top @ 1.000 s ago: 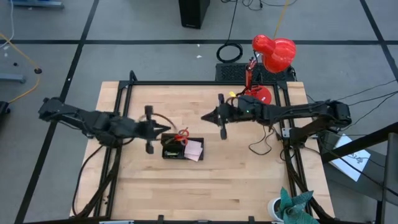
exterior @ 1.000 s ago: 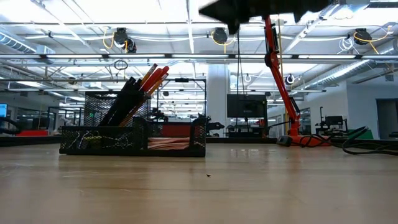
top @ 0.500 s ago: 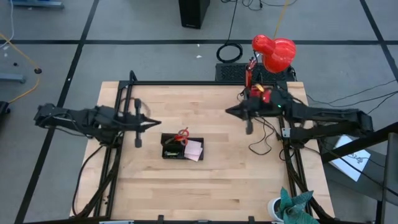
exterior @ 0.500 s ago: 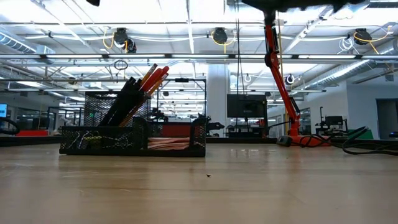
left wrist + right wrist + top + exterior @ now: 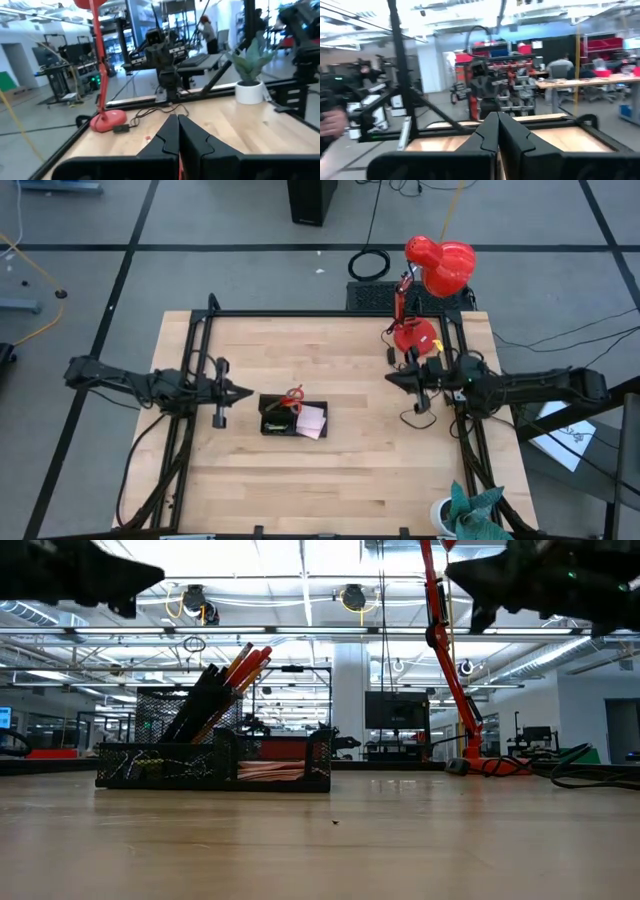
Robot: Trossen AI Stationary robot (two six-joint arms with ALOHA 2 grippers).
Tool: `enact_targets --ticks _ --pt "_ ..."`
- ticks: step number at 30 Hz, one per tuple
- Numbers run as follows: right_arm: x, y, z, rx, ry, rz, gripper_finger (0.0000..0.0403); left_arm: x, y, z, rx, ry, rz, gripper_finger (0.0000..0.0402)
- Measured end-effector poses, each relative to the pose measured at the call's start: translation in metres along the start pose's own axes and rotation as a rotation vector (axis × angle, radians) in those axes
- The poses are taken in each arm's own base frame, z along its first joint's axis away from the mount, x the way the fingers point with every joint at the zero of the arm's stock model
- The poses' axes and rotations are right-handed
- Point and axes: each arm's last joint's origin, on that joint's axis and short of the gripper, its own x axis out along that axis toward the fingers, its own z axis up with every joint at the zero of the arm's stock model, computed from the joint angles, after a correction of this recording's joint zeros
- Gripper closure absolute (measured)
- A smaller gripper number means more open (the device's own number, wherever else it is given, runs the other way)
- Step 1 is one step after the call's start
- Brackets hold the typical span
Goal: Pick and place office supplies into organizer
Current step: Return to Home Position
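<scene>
The black mesh organizer (image 5: 265, 423) stands on the wooden table, left of its middle. Red-handled scissors (image 5: 292, 397) and dark pens with an orange pencil (image 5: 225, 685) lean upright in its taller compartment (image 5: 160, 710). A pale pink note pad (image 5: 312, 420) lies in the shallow part. My left gripper (image 5: 246, 392) hovers shut, left of the organizer and pointing at it, level and above the table. My right gripper (image 5: 390, 378) hovers shut near the table's right side, pointing left. Both pairs of fingers show closed in the wrist views (image 5: 178, 127) (image 5: 497, 125).
A red desk lamp (image 5: 440, 265) stands with its base (image 5: 415, 336) at the table's far right corner. A black cable (image 5: 418, 416) lies on the table by the right arm. A potted plant (image 5: 468, 515) sits at the near right corner. Bare wood lies in front of the organizer.
Both shut grippers have drawn back and sunk. The left one went from beside the organizer toward the table's left edge. The right one went from the table's middle toward its right edge. In the low view both arms now hang lower. The organizer and its contents have stayed put.
</scene>
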Motion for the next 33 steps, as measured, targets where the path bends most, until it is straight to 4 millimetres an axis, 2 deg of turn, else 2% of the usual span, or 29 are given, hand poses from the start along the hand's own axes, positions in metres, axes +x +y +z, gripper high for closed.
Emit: enact_targets --ticks 8,17,22,27,33 --pt "-0.017 0.010 -0.031 -0.040 0.024 0.002 0.0403 -0.006 -0.013 -0.030 0.042 0.001 -0.029 0.0400" --pt "-0.020 0.005 -0.030 -0.088 -0.007 -0.019 0.0403 -0.005 -0.010 -0.038 0.073 -0.019 -0.137 0.0400" --pt "-0.021 0.004 -0.030 -0.133 -0.006 0.049 0.0403 -0.004 -0.003 -0.041 0.067 0.007 -0.131 0.0400" --pt "-0.022 0.003 -0.027 -0.140 -0.027 -0.028 0.0403 -0.004 -0.001 -0.041 0.061 0.001 -0.132 0.0400" --pt "-0.026 0.003 -0.027 -0.142 0.001 -0.039 0.0403 -0.007 -0.005 -0.045 0.047 0.048 -0.164 0.0400"
